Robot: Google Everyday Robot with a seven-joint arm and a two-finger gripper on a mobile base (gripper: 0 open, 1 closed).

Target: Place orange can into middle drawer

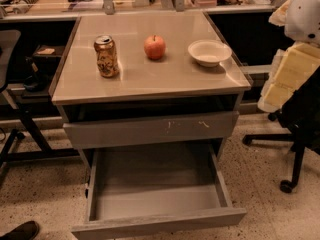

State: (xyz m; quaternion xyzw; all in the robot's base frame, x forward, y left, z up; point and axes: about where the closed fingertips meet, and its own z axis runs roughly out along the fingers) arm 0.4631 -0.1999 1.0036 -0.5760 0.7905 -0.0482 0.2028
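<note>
Camera view, looking down on the table [150,81]: the orange can [106,56] stands upright near the left edge, toward the front, well apart from the gripper [287,79], which appears as a pale blocky form beyond the table's right edge, level with the bowl. Whether its jaws are released or clenched cannot be told; it grasps nothing of the task. A red apple [155,47] sits just right of the can, and a white bowl [209,52], seemingly with nothing in it, rests near the right edge. All three items are spaced along one row, which should leave room for a grasp on the can from above or the front. Under the front edge, a drawer front with pale scratches [150,129] is closed, while the middle drawer [160,223] beneath it is pulled fully out, its smooth grey interior bare, apparently readied to receive the can. The can has not yet been picked up, so the task looks to be at its start.
</note>
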